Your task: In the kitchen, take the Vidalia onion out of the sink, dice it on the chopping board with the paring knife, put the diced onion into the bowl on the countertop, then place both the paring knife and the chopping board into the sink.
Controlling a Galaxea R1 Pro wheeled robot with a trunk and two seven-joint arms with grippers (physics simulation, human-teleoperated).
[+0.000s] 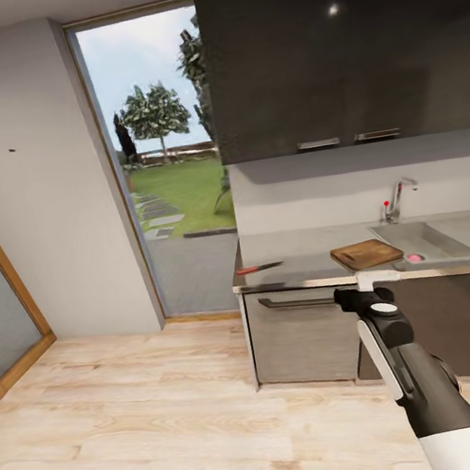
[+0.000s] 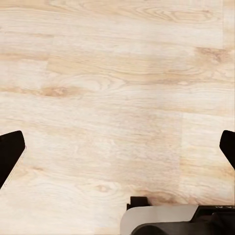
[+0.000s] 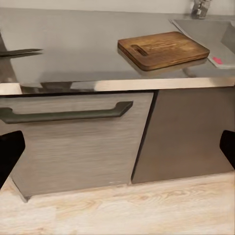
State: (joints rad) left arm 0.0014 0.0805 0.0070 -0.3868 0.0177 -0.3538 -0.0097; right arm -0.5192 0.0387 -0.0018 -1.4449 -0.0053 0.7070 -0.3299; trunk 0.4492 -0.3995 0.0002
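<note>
The chopping board point(image 1: 366, 253) lies on the grey countertop point(image 1: 299, 255), just left of the sink point(image 1: 449, 237). Inside the sink, at its near left corner, sits the pinkish Vidalia onion point(image 1: 414, 258). At the countertop's left end lies the paring knife point(image 1: 258, 268), red handle pointing left. My right gripper point(image 1: 366, 286) hovers in front of the counter edge below the board. In the right wrist view, the right gripper point(image 3: 117, 152) is open and empty, facing the cabinet front, with the board point(image 3: 164, 49) and onion point(image 3: 217, 60) above. My left gripper point(image 2: 117, 152) is open over the floor. The bowl is out of view.
A chrome tap point(image 1: 397, 198) stands behind the sink. Dark wall cabinets point(image 1: 340, 41) hang above. A drawer with a dark bar handle point(image 3: 63, 115) sits under the counter. A tall window point(image 1: 165, 162) and a wall stand to the left, over a light wooden floor point(image 1: 146, 433).
</note>
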